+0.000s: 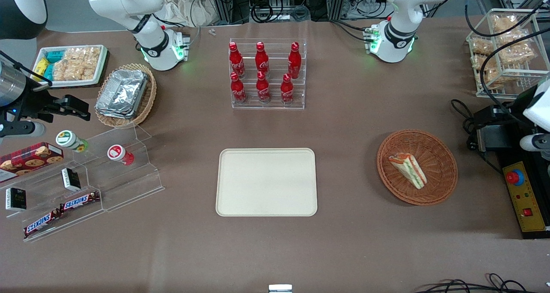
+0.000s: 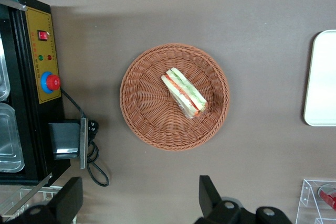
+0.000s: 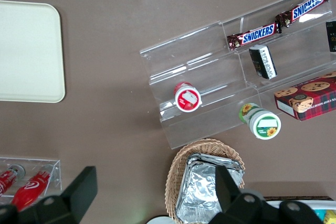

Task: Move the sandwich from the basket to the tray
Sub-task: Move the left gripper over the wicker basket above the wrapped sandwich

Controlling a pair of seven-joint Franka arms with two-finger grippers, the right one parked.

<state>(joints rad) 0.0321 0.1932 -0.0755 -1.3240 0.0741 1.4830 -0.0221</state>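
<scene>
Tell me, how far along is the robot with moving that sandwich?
Nothing is done yet. The sandwich lies in the basket, and the tray holds nothing. The gripper is open, high above the table beside the basket and holding nothing. Reaching down, grasping, carrying and placing all remain.

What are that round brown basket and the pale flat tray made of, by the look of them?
The basket looks like woven wicker: reddish-brown strands in ringed rows, matte. The tray seems moulded plastic or pulp, which is hard to tell: cream, smooth, dull, one piece with rounded corners. The open gripper hangs above the table beside the basket.
</scene>
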